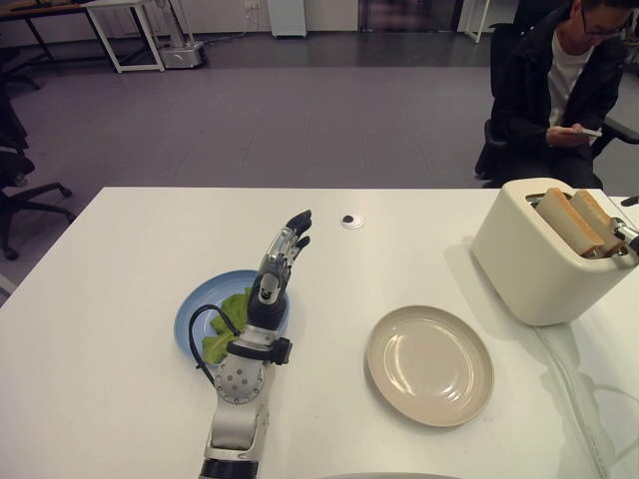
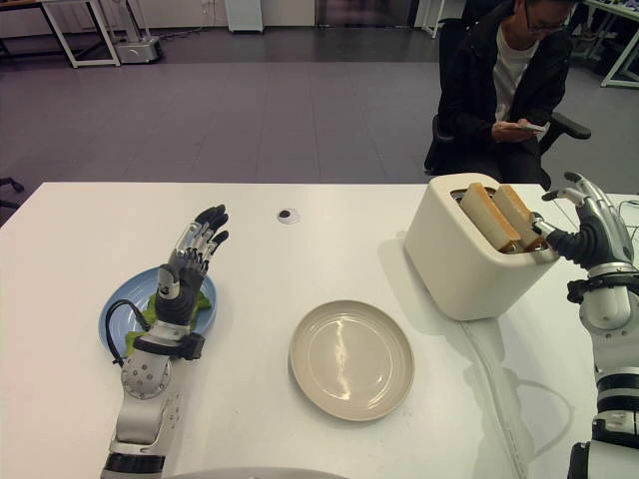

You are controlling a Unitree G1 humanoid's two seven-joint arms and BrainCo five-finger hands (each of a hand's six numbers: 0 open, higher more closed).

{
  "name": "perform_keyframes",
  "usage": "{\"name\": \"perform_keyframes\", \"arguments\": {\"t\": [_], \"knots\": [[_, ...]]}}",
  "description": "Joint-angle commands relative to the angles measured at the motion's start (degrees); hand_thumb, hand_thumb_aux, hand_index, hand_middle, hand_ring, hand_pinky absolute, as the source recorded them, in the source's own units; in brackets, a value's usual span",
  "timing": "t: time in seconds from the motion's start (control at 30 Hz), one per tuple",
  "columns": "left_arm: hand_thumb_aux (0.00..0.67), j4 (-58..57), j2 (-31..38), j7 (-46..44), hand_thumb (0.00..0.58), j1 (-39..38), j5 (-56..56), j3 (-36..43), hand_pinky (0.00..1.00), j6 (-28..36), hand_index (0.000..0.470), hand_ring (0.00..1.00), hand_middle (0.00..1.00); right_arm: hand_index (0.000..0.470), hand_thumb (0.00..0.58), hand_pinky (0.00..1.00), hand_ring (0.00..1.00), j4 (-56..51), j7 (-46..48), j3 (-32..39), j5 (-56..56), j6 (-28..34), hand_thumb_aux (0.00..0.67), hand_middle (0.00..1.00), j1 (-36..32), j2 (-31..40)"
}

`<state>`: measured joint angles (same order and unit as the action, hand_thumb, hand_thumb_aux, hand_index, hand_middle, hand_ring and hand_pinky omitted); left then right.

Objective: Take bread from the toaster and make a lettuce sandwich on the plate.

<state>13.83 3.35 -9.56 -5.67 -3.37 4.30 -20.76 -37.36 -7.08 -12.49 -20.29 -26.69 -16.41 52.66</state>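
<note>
A cream toaster (image 2: 469, 269) stands at the table's right, with two bread slices (image 2: 484, 215) (image 2: 517, 212) sticking up from its slots. My right hand (image 2: 589, 232) hovers at the toaster's right end, open, its fingers arched close to the outer slice. An empty beige plate (image 2: 351, 359) lies in the middle near the front. At the left, green lettuce (image 1: 228, 314) lies on a blue plate (image 2: 115, 304). My left hand (image 1: 272, 279) rests above this plate's right side, open, fingers stretched forward and holding nothing.
A small black-and-white disc (image 2: 289, 215) sits on the table at the back centre. A white cable (image 2: 489, 369) runs from the toaster toward the front edge. A pale curved rim (image 2: 250, 473) shows at the front edge.
</note>
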Motion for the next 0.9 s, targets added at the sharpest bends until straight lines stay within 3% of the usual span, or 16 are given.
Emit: {"name": "perform_keyframes", "arguments": {"t": [0.03,0.63,0.87,0.9], "knots": [[0.000,0.62,0.15,0.03,0.000,0.04,0.42,0.19,0.00,0.38,0.000,0.00,0.00,0.269,0.474,0.00,0.00,-0.22,0.55,1.13,0.47,0.58,0.384,0.00,0.87,-1.18],[0.000,1.04,0.41,-0.19,0.000,-0.28,0.27,-0.25,0.00,0.20,0.000,0.00,0.00,0.254,0.458,0.00,0.00,-0.70,1.68,4.76,1.51,-0.20,0.363,0.00,1.38,-3.02],[0.000,1.20,0.43,-0.17,0.000,-0.36,0.39,-0.25,0.00,0.17,0.000,0.00,0.00,0.284,0.489,0.00,0.00,-1.29,1.71,5.04,1.20,0.68,0.405,0.00,1.41,-3.09],[0.000,1.22,0.45,-0.17,0.000,-0.38,0.39,-0.26,0.00,0.17,0.000,0.00,0.00,0.311,0.514,0.00,0.00,-1.27,1.68,5.05,1.17,0.78,0.444,0.00,1.40,-3.08]]}}
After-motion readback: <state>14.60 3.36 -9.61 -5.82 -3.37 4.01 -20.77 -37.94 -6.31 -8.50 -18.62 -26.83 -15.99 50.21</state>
